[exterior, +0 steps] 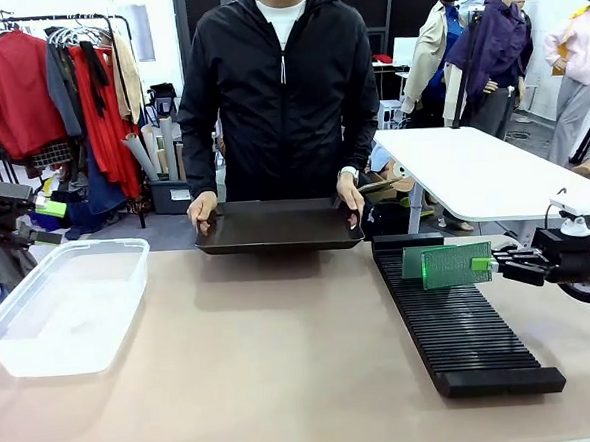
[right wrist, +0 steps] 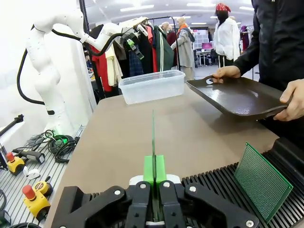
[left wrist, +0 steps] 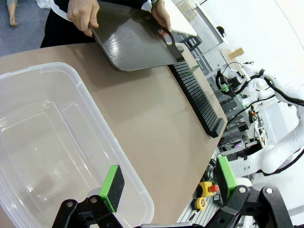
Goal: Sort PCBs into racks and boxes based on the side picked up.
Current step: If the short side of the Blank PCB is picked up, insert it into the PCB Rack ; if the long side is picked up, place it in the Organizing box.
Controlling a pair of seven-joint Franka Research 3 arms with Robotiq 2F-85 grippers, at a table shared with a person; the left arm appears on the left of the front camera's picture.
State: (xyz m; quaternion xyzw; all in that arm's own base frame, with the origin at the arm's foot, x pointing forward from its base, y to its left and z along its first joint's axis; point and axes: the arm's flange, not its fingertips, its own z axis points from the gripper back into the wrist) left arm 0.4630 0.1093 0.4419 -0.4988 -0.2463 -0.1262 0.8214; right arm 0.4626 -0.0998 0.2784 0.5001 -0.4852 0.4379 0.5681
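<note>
My right gripper (exterior: pixel 498 262) is shut on a green PCB (exterior: pixel 456 265), holding it by one end, upright on its long edge, just above the far part of the black ribbed rack (exterior: pixel 461 321). In the right wrist view that PCB (right wrist: pixel 153 137) shows edge-on between the shut green pads (right wrist: pixel 154 168). A second PCB (exterior: pixel 415 262) stands in a slot of the rack (right wrist: pixel 223 183) near its far end, and appears as the PCB (right wrist: pixel 261 183) to the right of my fingers. My left gripper (left wrist: pixel 168 183) hangs open high by the left side of the clear box (left wrist: pixel 47 142), nothing between its pads.
A person at the far side holds a dark flat tray (exterior: pixel 278 225) with both hands, tilted at the table's edge. The clear box (exterior: pixel 65 305) sits at the left of the table. A white table (exterior: pixel 483 174) stands behind on the right.
</note>
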